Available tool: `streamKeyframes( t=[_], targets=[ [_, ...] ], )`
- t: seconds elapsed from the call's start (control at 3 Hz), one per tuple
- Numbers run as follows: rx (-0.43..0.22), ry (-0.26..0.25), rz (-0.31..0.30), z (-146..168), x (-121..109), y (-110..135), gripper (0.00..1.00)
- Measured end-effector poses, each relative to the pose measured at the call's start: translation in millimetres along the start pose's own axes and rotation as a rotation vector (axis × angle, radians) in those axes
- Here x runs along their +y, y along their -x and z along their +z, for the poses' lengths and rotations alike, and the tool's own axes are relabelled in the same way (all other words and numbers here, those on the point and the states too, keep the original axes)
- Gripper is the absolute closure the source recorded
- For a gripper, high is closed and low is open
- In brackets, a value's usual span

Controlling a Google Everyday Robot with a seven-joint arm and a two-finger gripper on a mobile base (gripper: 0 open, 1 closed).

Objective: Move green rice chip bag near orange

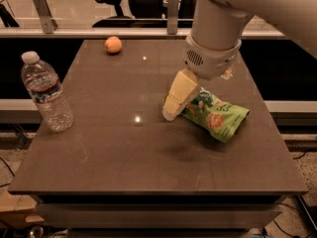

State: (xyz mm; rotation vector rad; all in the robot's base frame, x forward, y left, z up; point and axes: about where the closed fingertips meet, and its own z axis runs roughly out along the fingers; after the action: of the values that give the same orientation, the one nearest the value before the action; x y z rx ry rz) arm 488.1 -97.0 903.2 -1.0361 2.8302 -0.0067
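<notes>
The table (99, 152) is seen as a dark brown slab, smooth and faintly glossy, with small spots of light mirrored on it. At the left of the frame, the water bottle (47, 93) is made of clear, ribbed plastic and topped with a white cap. The green rice chip bag (218, 118), right of centre, is shown as crinkled, shiny film. The orange (113, 44), upper left, is smooth-skinned and matt. The gripper (173, 108), at the centre by the bag's left end, is covered in what looks like cream, matt plastic.

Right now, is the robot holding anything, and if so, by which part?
No, it is holding nothing. The gripper is open above the left end of the green rice chip bag, covering it.
</notes>
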Motion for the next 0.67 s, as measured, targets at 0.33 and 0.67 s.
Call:
streamKeyframes(
  t=[0.33,0.67],
  targets=[
    [-0.001,-0.001,0.0,0.5,0.0,0.2,0.0],
    [-0.013,-0.025,0.005,-5.2,-5.1,2.0,0.0]
  ],
)
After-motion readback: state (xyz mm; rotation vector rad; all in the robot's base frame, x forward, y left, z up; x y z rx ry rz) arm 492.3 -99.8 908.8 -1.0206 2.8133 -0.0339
